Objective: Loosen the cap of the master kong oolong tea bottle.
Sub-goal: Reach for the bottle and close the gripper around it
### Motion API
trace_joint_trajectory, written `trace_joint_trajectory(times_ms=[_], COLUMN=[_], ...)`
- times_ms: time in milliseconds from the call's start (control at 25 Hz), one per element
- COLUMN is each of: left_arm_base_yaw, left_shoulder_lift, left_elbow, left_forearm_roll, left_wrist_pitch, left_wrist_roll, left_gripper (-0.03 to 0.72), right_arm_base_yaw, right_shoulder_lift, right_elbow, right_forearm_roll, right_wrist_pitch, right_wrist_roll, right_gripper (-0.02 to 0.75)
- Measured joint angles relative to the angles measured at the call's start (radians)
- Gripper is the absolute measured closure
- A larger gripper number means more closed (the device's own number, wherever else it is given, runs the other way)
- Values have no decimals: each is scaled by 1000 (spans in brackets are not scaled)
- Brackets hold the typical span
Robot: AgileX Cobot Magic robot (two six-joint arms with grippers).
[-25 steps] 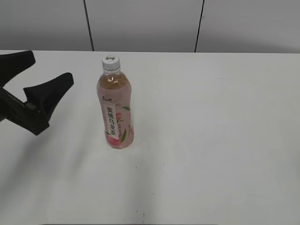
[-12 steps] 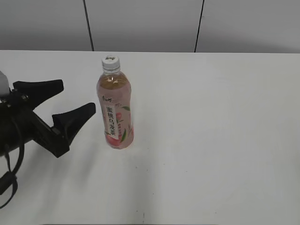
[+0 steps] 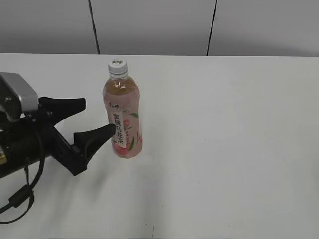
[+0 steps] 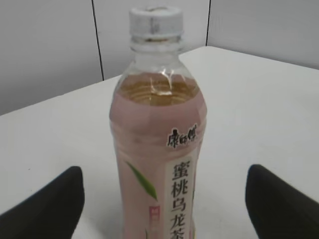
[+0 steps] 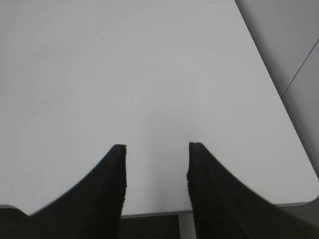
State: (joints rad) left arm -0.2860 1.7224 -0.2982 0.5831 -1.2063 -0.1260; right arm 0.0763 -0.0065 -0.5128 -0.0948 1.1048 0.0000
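The master kong oolong tea bottle point(image 3: 123, 117) stands upright on the white table, full of pinkish tea, with a pink-and-white label. Its white cap point(image 3: 118, 66) is on the neck. In the left wrist view the bottle point(image 4: 157, 149) fills the middle and the cap point(image 4: 155, 21) is at the top. My left gripper point(image 3: 95, 118) is open, its fingertips just left of the bottle's lower body, one tip next to the label; in the left wrist view point(image 4: 164, 199) the fingers flank the bottle without touching it. My right gripper point(image 5: 157, 149) is open and empty above bare table, out of the exterior view.
The white table point(image 3: 224, 139) stretches right of the bottle. A grey panelled wall point(image 3: 154, 25) runs behind the table's far edge. In the right wrist view the table's near edge and corner point(image 5: 304, 191) show, with a dark gap below.
My left gripper has moved right and toward the bottle, from the far left edge to just beside the bottle's lower body. The bottle has not moved.
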Motion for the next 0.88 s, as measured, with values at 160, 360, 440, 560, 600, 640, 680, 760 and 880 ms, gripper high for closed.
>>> trace_joint_trajectory(times_ms=[160, 360, 440, 560, 600, 640, 680, 760, 880], left_arm_base_yaw=[0, 0, 0, 0, 0, 0, 0, 0, 0], left_shoulder_lift=[60, 140, 161, 175, 176, 176, 176, 177, 179], left_elbow=[-22, -68, -83, -106, -115, -123, -131, -144, -162], left_forearm_roll=[1, 0, 0, 1, 1, 1, 1, 1, 18], left_wrist_pitch=[0, 0, 0, 0, 0, -1, -2, -2, -2], left_wrist_roll=[0, -1, -2, -5, -5, -6, -7, -11, -28], left_gripper=[98, 97, 97, 97, 97, 97, 97, 97, 97], right_arm_base_yaw=[0, 0, 0, 0, 0, 0, 0, 0, 0], right_shoulder_lift=[0, 0, 0, 0, 0, 0, 0, 0, 0], right_elbow=[0, 0, 0, 0, 0, 0, 0, 0, 0], right_forearm_roll=[0, 0, 0, 0, 0, 0, 0, 0, 0], right_wrist_pitch=[0, 0, 0, 0, 0, 0, 0, 0, 0], right_wrist_roll=[0, -5, -5, -5, 0, 0, 0, 0, -5], right_gripper=[423, 423, 423, 423, 423, 423, 423, 423, 423])
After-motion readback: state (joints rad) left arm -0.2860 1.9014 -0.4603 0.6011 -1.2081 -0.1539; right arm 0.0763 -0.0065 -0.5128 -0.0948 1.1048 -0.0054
